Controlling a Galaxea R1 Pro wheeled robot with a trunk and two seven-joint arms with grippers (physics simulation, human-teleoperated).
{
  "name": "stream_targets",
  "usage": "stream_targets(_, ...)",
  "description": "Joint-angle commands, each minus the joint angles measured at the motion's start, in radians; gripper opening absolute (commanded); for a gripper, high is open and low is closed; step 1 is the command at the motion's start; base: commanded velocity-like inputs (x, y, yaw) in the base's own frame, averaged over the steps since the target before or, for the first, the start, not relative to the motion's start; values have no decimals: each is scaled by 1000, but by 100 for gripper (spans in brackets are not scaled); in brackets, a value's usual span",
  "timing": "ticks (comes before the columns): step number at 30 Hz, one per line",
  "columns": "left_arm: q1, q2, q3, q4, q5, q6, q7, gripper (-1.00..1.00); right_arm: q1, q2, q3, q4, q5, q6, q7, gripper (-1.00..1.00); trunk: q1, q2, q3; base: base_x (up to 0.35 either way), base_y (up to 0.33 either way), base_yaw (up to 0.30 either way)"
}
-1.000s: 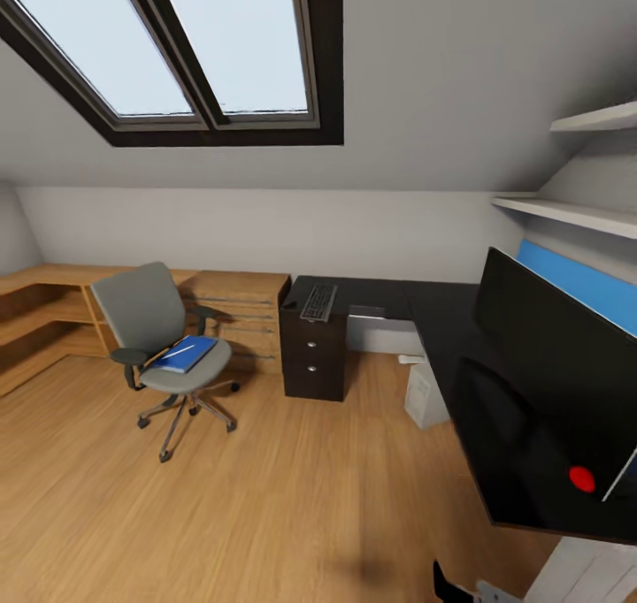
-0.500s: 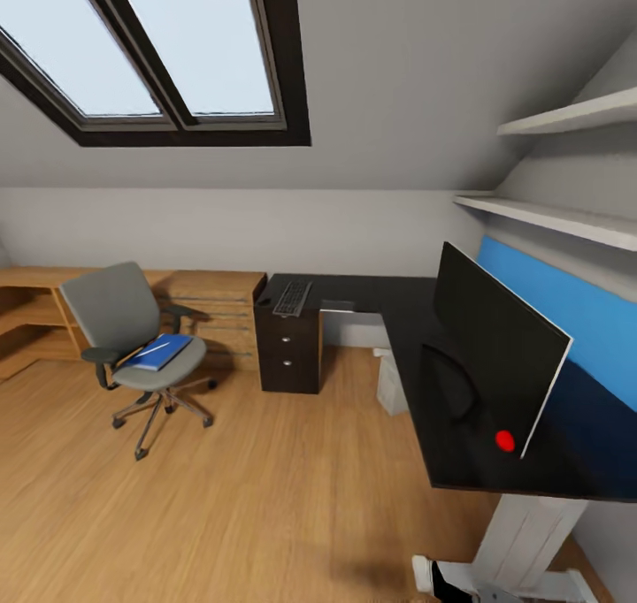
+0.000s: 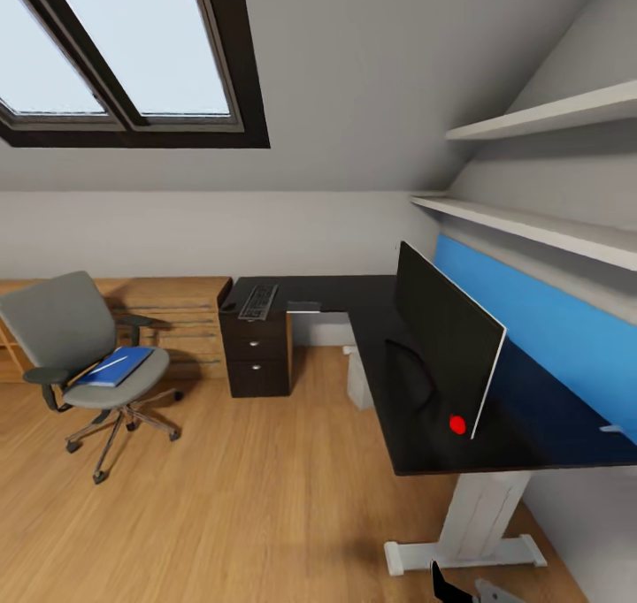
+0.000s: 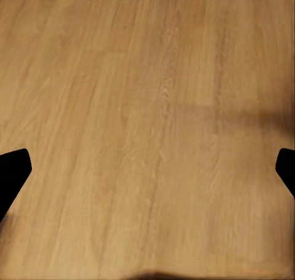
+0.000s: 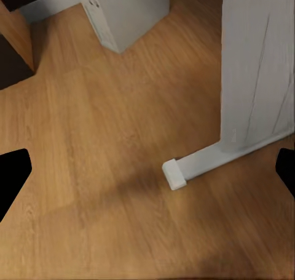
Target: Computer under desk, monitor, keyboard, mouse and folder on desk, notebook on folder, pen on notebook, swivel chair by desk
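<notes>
So, attic bedroom seen from the head view, robot standing on the wooden floor (image 3: 265,497) facing the desk (image 3: 372,320), an L-shaped glossy black top along the right and far walls. Monitor (image 3: 447,338) stands upright on the near arm of the desk, black screen turned toward the room, a red dot at its lower corner; blue wall panel (image 3: 548,329) behind it. Keyboard (image 3: 257,301) lies on the far arm of the desk above the black drawers (image 3: 258,364) with silver knobs, well apart from the monitor. Small grey flat thing (image 3: 303,307) just beside the keyboard on the desktop, too small to tell what. Computer (image 3: 358,377) stands upright on the floor under the desk, light grey, partly hidden by the top. Swivel chair (image 3: 75,355) is out on the floor at left, well apart from the desk, in front of the wooden dresser (image 3: 177,307). Folder (image 3: 119,364), bright blue, lies flat on the chair seat, with a thin light stick-like item on it, likely the pen, too small to be sure. Two white shelves (image 3: 531,223) above the desk, skylight (image 3: 115,46) upper left. Left gripper (image 4: 147,169) spread wide, both dark fingertips (image 4: 11,172) at the frame edges, bare floor beneath, nothing held. Right gripper (image 5: 147,169) likewise released and empty, over floor near the white desk leg (image 5: 252,71) and its foot (image 5: 184,169), with the computer case (image 5: 126,12) close by
</notes>
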Motion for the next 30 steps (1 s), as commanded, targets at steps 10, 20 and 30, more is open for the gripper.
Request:
stream_targets(10, 0, 2, -1, -1, 10, -7, 6, 100, -1, 0, -7, 1, -4, -1, 10, 100, -38, 69, 30, -240, -202, -47)
stream_targets(20, 0, 5, 0, -1, 11, -3, 6, 100, -1, 0, -8, 0, -4, -2, 10, 100, -77, 139, 61, -266, -255, -1)
stream_targets(30, 0, 6, 2, -1, 11, -6, 6, 100, -1, 5, -7, 1, -2, -10, 10, 100, -115, 209, 92, -257, -266, 119)
